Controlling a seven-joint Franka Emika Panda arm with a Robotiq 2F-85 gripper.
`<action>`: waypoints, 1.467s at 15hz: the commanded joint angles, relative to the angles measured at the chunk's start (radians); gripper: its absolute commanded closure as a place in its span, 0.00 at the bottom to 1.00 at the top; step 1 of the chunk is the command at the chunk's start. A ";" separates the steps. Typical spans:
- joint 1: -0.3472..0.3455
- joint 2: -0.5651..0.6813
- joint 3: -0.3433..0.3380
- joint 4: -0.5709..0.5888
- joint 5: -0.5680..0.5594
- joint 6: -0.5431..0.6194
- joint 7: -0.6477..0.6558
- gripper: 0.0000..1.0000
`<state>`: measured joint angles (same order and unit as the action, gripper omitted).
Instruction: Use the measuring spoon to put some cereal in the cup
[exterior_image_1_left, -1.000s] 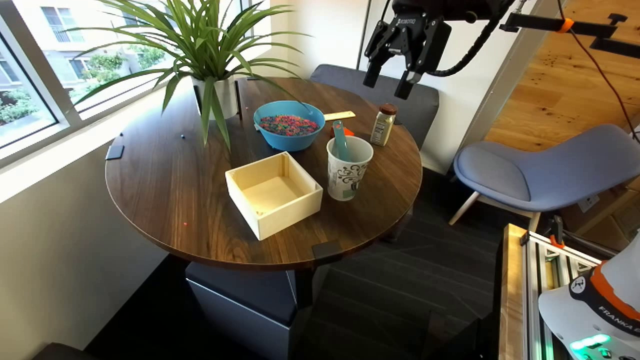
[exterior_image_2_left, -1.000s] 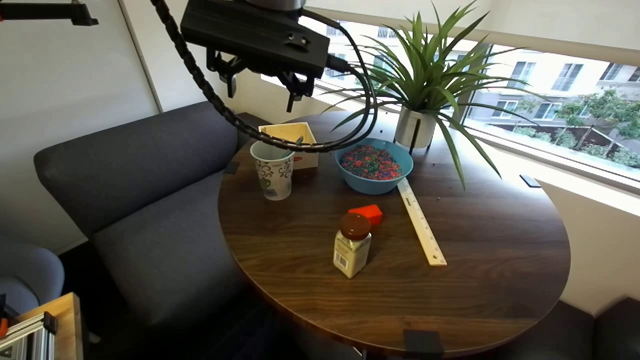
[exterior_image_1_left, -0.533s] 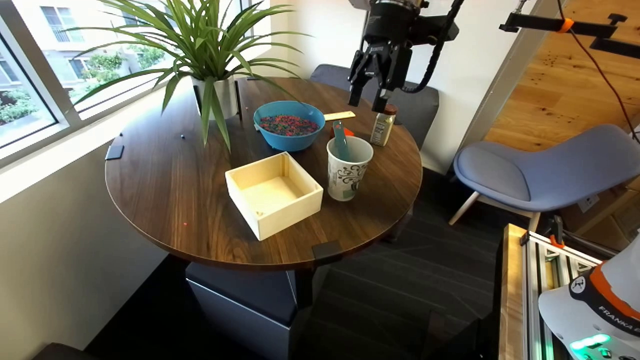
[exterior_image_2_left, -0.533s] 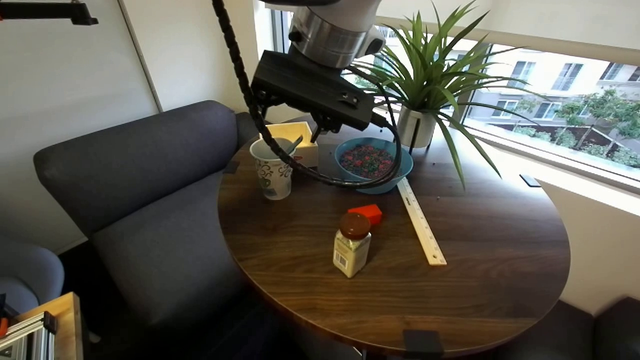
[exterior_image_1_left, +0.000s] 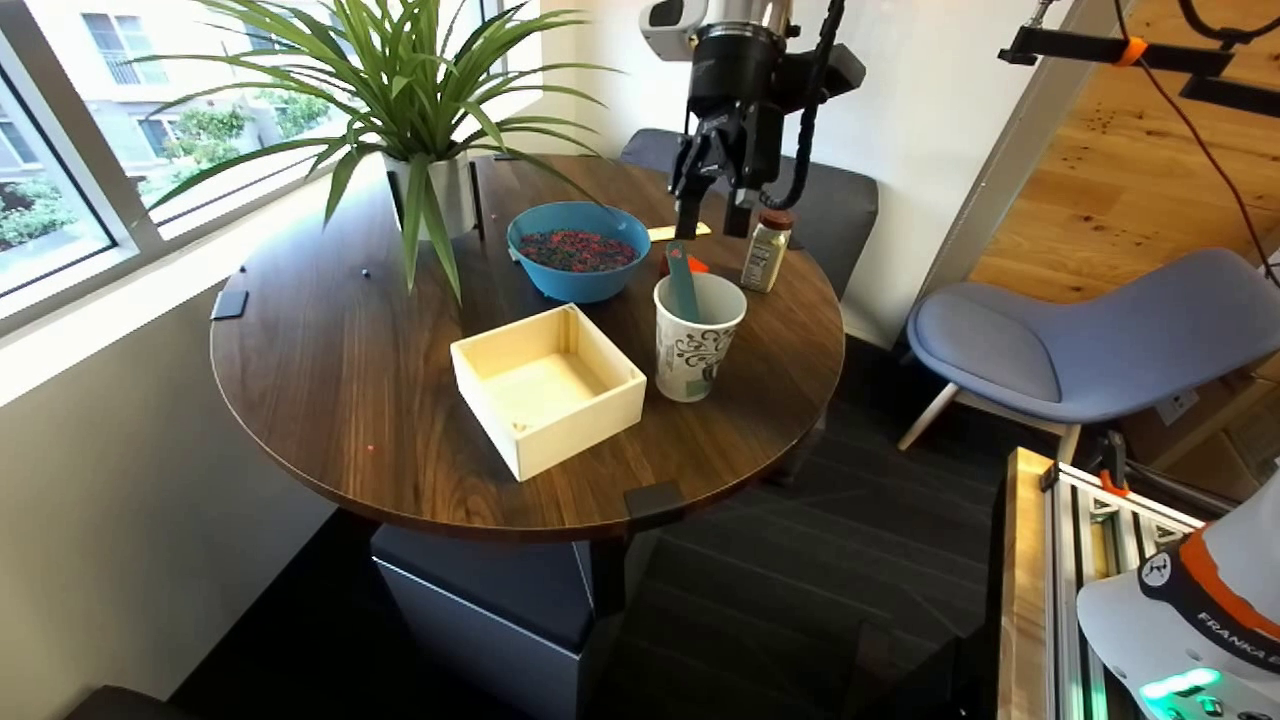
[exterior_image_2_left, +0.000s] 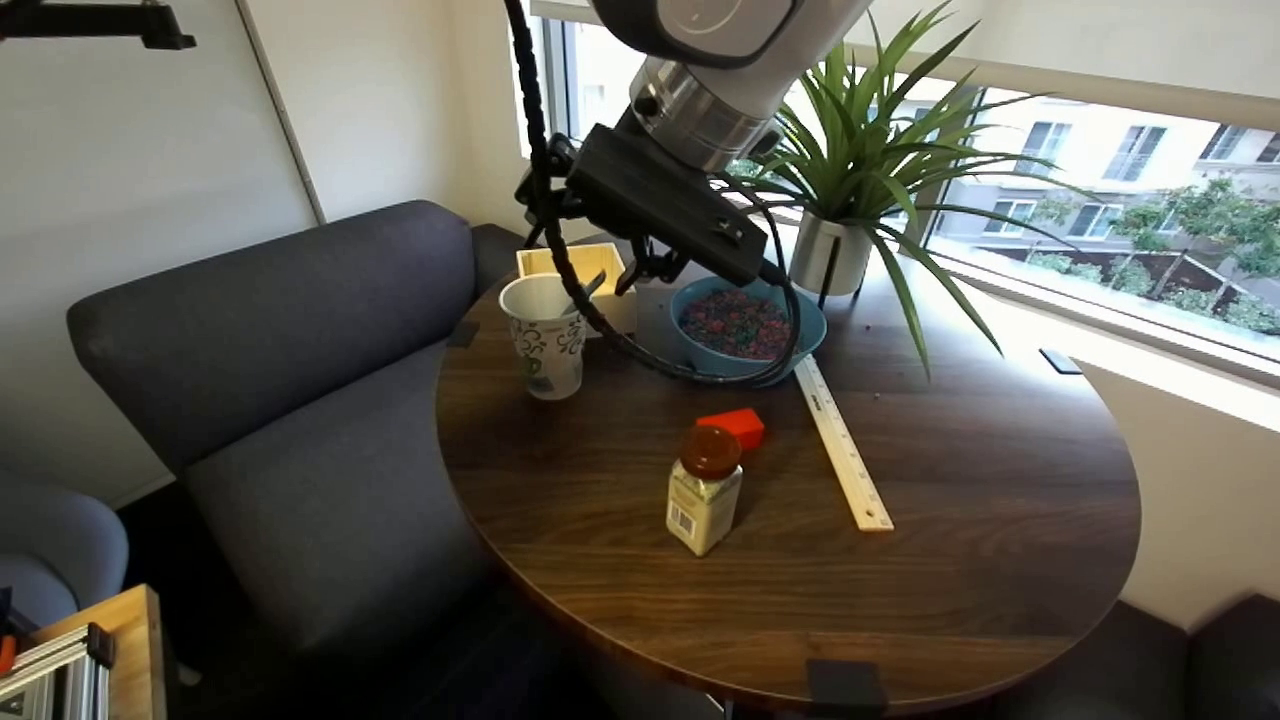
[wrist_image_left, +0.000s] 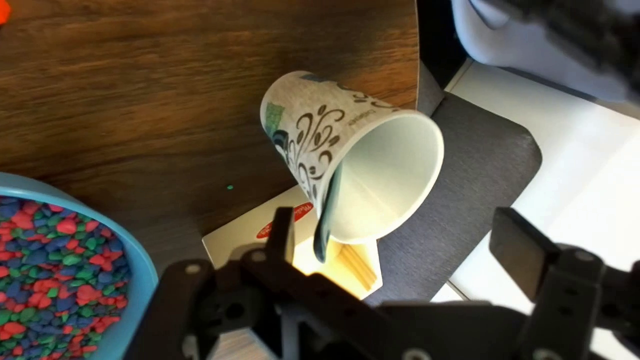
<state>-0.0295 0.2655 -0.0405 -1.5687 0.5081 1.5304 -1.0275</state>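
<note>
The cup (exterior_image_1_left: 690, 352) stands upright on the table in both exterior views (exterior_image_2_left: 546, 348); it also shows in the wrist view (wrist_image_left: 312, 132). The teal measuring spoon (exterior_image_1_left: 682, 284) leans in the cup with its handle sticking out above the rim; its scoop end is hidden inside. The handle also shows in the wrist view (wrist_image_left: 327, 215). The cereal (exterior_image_1_left: 577, 251), small red, green and blue pieces, lies in the blue bowl; the wrist view shows it at the left (wrist_image_left: 55, 270). My gripper (exterior_image_1_left: 712, 222) is open and empty, above the cup and near the handle's top, apart from both.
The blue bowl (exterior_image_1_left: 585, 285) stands beside the cup. A square wooden box (exterior_image_1_left: 580, 437) is close on the cup's other side. A jar with a brown lid (exterior_image_2_left: 703, 500), a red block (exterior_image_2_left: 735, 427) and a ruler (exterior_image_2_left: 845, 445) lie nearby. A potted plant (exterior_image_1_left: 432, 205) stands behind.
My gripper has come down and across toward the cup and the spoon handle, staying open. The cup, spoon, bowl and other table items have not moved.
</note>
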 joint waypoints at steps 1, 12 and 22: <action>-0.049 0.084 0.039 0.098 0.032 -0.073 0.003 0.00; -0.067 0.142 0.092 0.161 0.023 -0.082 0.006 0.32; -0.068 0.143 0.087 0.164 -0.034 -0.078 0.000 0.49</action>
<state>-0.0879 0.3965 0.0335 -1.4277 0.5088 1.4765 -1.0274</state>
